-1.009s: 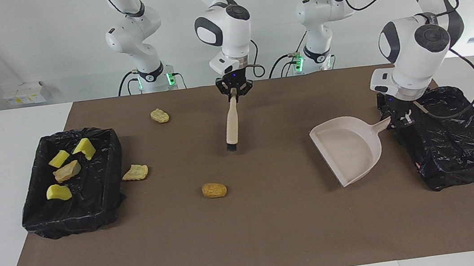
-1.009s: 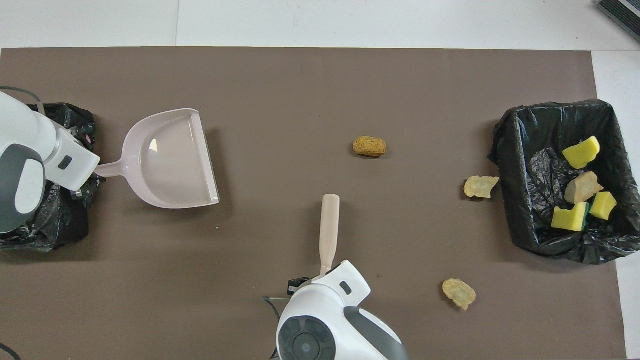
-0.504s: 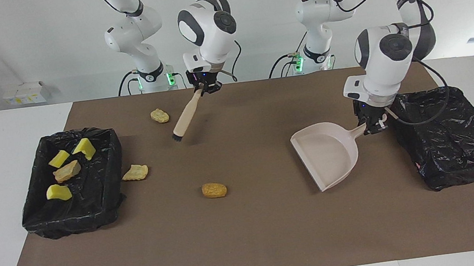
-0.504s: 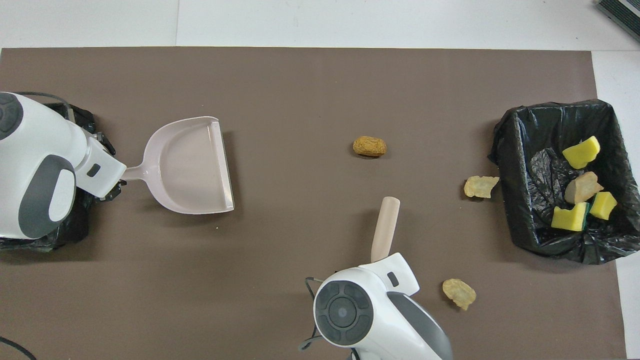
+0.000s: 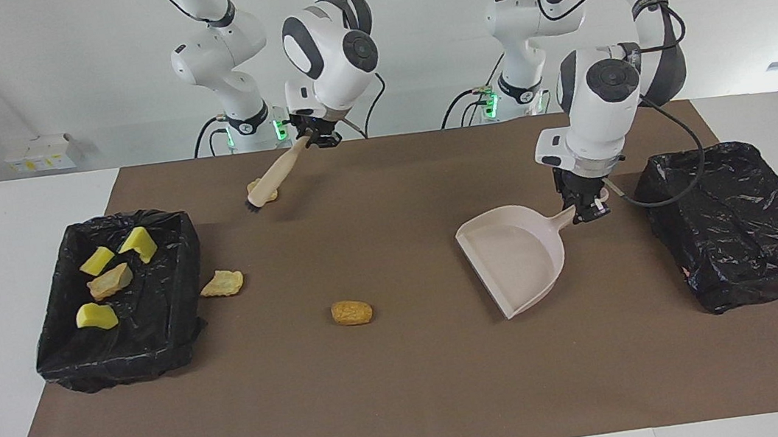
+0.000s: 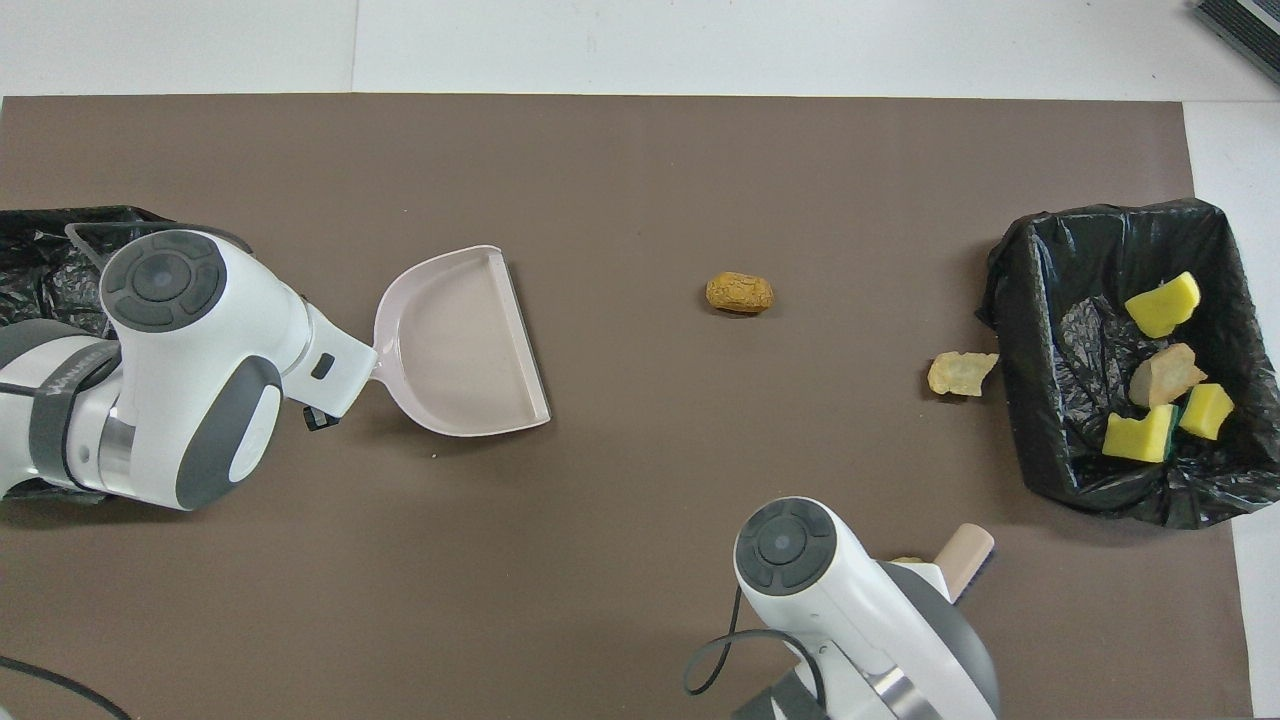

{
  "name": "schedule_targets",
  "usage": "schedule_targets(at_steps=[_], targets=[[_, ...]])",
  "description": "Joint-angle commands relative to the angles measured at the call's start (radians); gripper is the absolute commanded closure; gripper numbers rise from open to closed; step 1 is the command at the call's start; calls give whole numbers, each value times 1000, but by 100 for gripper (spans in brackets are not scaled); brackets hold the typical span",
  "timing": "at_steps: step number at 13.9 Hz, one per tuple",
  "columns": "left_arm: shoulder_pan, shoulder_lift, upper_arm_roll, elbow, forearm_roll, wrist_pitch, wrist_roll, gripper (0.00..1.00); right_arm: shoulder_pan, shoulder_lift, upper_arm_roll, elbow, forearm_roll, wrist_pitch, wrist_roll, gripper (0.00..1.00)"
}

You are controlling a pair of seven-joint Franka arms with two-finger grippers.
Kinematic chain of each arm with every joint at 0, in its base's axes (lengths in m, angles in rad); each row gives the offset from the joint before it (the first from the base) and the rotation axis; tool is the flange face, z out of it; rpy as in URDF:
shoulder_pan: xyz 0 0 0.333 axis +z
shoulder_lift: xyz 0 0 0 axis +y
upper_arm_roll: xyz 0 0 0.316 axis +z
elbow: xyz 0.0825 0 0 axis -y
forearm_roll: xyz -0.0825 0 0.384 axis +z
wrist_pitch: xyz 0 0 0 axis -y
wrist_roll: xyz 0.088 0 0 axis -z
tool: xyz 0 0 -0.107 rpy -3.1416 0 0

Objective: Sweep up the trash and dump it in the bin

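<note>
My right gripper (image 5: 311,139) is shut on the handle of a beige brush (image 5: 274,175). The brush slants down with its bristles at a tan nugget (image 5: 261,189) close to the robots. In the overhead view only the brush end (image 6: 965,555) shows past the arm. My left gripper (image 5: 583,209) is shut on the handle of the beige dustpan (image 5: 513,259), which is also in the overhead view (image 6: 460,340). An orange-brown nugget (image 5: 352,313) lies mid-table. A tan scrap (image 5: 222,283) lies beside the black-lined bin (image 5: 117,363), which holds yellow sponge pieces (image 5: 96,316) and a tan lump (image 5: 109,281).
A second black-lined bin (image 5: 738,220) stands at the left arm's end of the table, beside the left gripper. Everything rests on a brown mat (image 5: 418,393) on the white table.
My right gripper swung the brush toward the right arm's end, and its bristles now reach the nugget close to the robots. My left gripper carried the dustpan from the second bin toward mid-table.
</note>
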Motion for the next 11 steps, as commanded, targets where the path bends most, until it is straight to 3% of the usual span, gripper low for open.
schedule_targets(at_steps=[1, 4, 7, 11], targets=[[-12, -36, 15, -55, 13, 31, -14, 100, -12, -179, 9, -221, 34, 132, 4, 100], [-12, -36, 13, -58, 13, 34, -18, 100, -24, -167, 9, -235, 61, 293, -91, 100], [-9, -36, 13, -59, 13, 34, -18, 100, -31, -101, 7, -221, 101, 512, -229, 100], [-11, -38, 13, -59, 13, 34, -20, 100, -102, 22, 9, -108, 135, 625, -448, 100]])
